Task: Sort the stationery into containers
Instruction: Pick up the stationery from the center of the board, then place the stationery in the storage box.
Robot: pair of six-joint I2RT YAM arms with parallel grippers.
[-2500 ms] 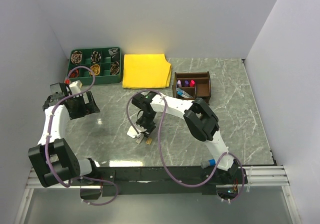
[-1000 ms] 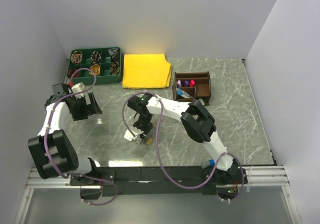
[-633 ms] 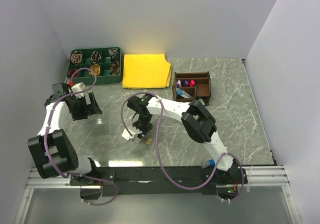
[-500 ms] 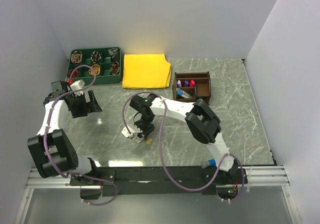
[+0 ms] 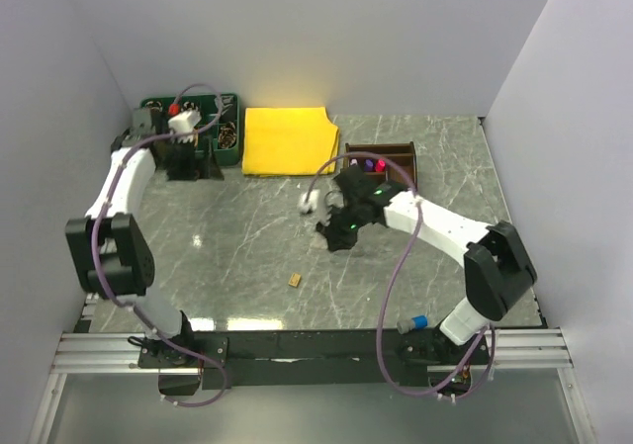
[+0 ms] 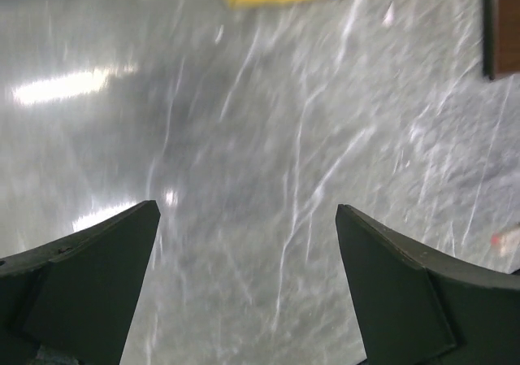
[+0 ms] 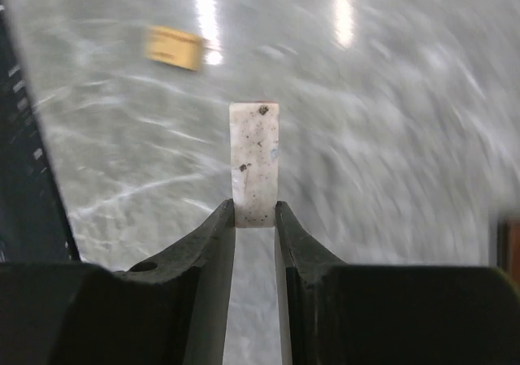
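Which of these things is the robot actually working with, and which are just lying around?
In the job: white eraser, held by the right gripper; tan block; marker pens; brown organiser; green tray.
Lying about: yellow cloth.

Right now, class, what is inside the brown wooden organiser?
In the organiser, pink and purple marker caps show in one compartment. The right arm covers its front compartments, so whatever lies there cannot be seen.
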